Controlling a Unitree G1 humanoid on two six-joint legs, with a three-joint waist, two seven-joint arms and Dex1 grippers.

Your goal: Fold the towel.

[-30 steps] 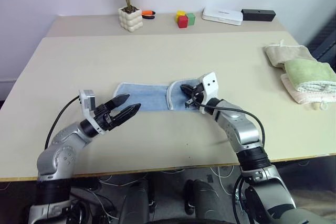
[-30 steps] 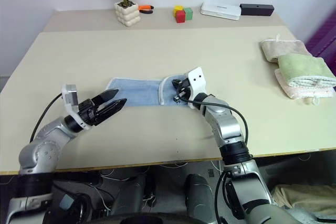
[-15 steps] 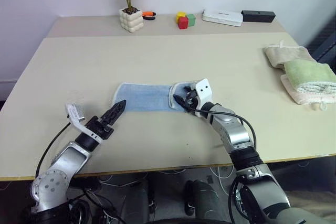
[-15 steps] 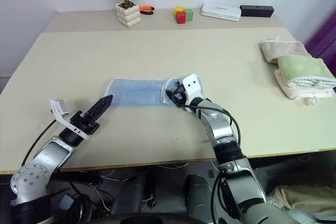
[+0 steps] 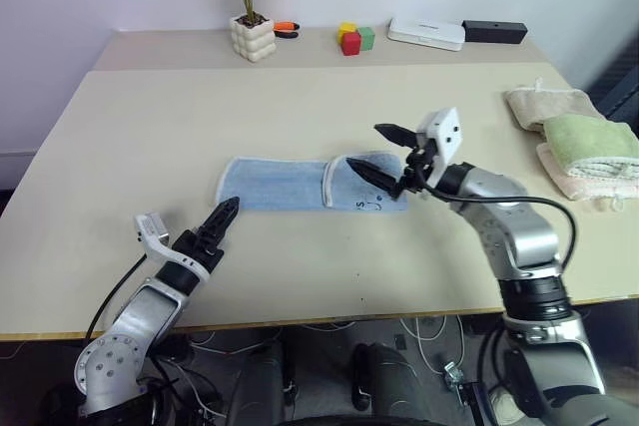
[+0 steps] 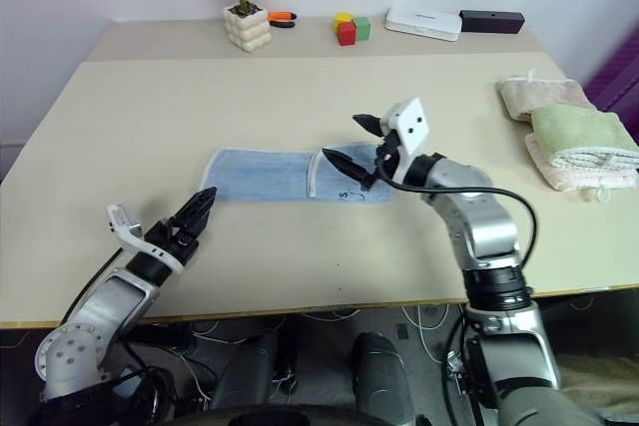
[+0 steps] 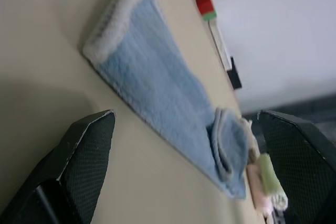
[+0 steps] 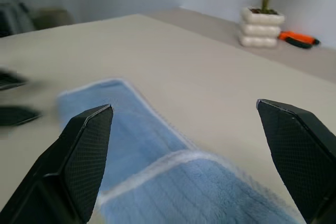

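Note:
The light blue towel [image 5: 290,185] lies as a long flat strip in the middle of the table, its right end folded back over itself with a white hem showing. My right gripper [image 5: 367,147] hovers open just above that folded end, nothing between its fingers. My left gripper [image 5: 222,218] is low over the table in front of the towel's left end, pointing towards it without touching. The left wrist view shows its two fingers spread wide with the towel [image 7: 157,93] lying beyond them. Between the open right fingers, the right wrist view looks down on the folded end of the towel [image 8: 173,182].
A green folded towel [image 5: 589,137] rests on beige folded towels [image 5: 544,107] at the table's right edge. Along the back stand a potted plant [image 5: 250,37], coloured blocks [image 5: 351,39], a white box [image 5: 424,31] and a black box [image 5: 492,29].
My right gripper has opened, let go of the towel's folded end and risen up and to the right. My left gripper has rolled onto its side and sunk closer to the table.

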